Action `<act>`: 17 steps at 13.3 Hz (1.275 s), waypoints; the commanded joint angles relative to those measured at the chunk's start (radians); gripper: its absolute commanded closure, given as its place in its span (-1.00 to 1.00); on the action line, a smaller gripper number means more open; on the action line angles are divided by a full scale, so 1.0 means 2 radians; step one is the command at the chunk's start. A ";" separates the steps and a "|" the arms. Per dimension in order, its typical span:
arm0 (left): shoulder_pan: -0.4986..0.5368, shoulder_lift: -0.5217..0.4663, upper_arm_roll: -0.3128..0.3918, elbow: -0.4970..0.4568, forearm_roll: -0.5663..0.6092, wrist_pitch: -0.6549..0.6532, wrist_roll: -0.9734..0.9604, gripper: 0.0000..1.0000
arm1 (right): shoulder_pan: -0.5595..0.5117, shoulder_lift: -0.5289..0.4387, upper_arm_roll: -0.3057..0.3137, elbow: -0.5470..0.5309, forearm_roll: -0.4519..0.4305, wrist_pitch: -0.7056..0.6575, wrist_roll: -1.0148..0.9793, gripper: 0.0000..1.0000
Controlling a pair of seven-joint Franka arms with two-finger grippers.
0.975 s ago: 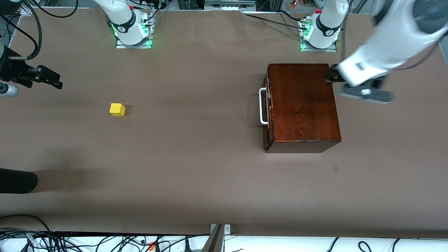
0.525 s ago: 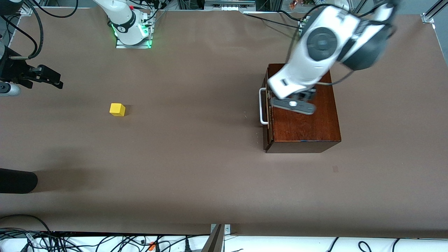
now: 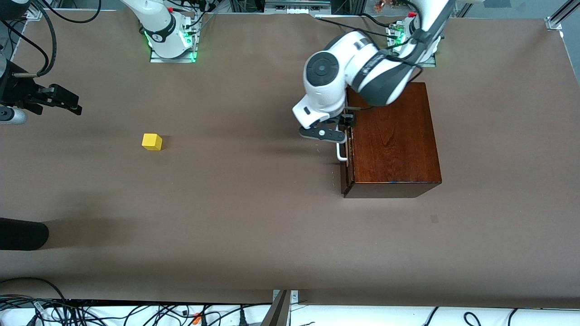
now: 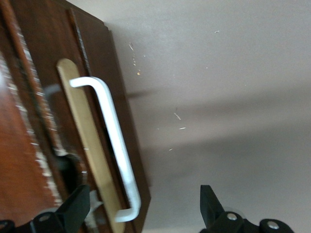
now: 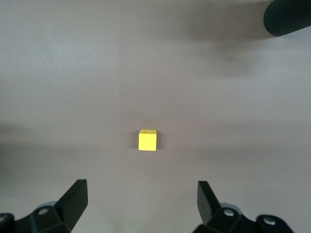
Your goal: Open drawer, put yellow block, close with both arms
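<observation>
The brown tabletop [image 3: 253,217] carries everything here. The glossy dark mahogany box [image 3: 392,136] stands on it toward the left arm's end of the tabletop, close to the left arm's base. The drawer [image 3: 347,156] sits pushed into the box, its dark reddish-brown front flush with the box face that looks toward the right arm's end. The white handle [image 3: 339,151] stands out from that front; in the left wrist view the handle [image 4: 114,145] shows as a bent white bar over a pale strip on the drawer front.

The left arm [image 3: 358,72] reaches from its base over the corner of the box nearest the bases, and the left end effector [image 3: 337,131] hangs over the handle. Its fingers [image 4: 73,213] are spread wide, one over the box front and the other over bare tabletop, with the handle between them and nothing gripped.

The right arm waits well away from the box, at the right arm's end of the tabletop. The right end effector [image 3: 56,99] is up in the air there, its fingers [image 5: 75,199] spread wide and empty.

The yellow block [image 3: 152,141] lies on the tabletop well apart from the box, toward the right arm's end. In the right wrist view the yellow block [image 5: 147,140] sits alone on bare tabletop.
</observation>
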 commanded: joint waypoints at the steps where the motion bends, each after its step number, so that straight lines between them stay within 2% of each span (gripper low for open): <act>1: -0.006 -0.006 0.003 -0.021 0.056 0.015 -0.028 -1.00 | 0.002 -0.002 -0.003 0.000 -0.003 -0.002 -0.009 -1.00; 6: -0.017 0.012 0.003 -0.024 0.073 0.016 -0.073 -1.00 | 0.002 -0.002 -0.003 0.000 -0.003 -0.002 -0.009 -1.00; 10: -0.018 0.012 0.003 -0.052 0.076 0.061 -0.088 -1.00 | 0.002 -0.002 -0.003 0.000 -0.003 -0.002 -0.008 -1.00; 17: -0.018 0.028 0.003 -0.056 0.091 0.076 -0.097 -1.00 | 0.002 -0.002 -0.003 0.000 -0.003 0.001 -0.008 -1.00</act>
